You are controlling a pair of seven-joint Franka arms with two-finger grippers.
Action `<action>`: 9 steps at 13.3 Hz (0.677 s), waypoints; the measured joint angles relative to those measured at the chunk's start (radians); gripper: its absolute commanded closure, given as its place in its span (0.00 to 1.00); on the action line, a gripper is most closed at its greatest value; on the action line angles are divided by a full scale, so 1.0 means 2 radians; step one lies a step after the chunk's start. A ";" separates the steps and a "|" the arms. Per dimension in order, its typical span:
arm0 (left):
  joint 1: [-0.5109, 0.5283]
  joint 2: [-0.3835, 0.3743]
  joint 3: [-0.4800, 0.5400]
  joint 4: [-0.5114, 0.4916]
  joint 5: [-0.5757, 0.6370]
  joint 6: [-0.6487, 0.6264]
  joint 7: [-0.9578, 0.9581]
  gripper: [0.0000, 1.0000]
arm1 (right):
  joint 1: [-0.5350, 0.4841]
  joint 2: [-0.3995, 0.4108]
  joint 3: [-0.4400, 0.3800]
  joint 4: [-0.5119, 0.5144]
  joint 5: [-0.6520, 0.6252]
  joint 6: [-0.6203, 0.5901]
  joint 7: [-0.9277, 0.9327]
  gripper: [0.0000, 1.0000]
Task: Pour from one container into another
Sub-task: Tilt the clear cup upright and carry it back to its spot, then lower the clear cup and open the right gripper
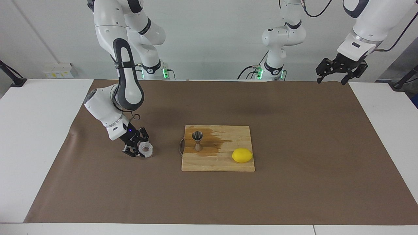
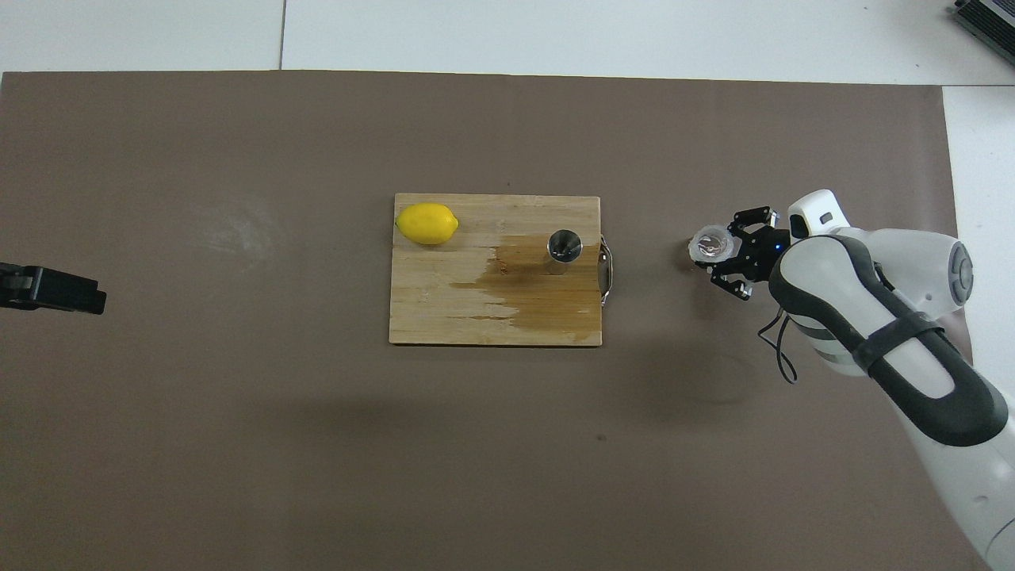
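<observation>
Low over the brown mat, right hand grips whitish cup.

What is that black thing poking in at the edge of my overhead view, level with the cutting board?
Observer: The left hand; the facing view shows it raised well above the left arm's end of the mat, open and empty.
Visitor: And the shiny round thing on the board?
Observer: A steel jigger; side-on it is hourglass-shaped, upright on the cutting board.
Visitor: How high is the cup?
Observer: Low; the right hand holds the cup just over the mat.
</observation>
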 measured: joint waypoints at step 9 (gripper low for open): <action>0.000 0.000 0.000 0.000 0.000 0.000 0.000 0.00 | 0.001 -0.018 0.000 -0.001 0.029 -0.005 -0.038 0.00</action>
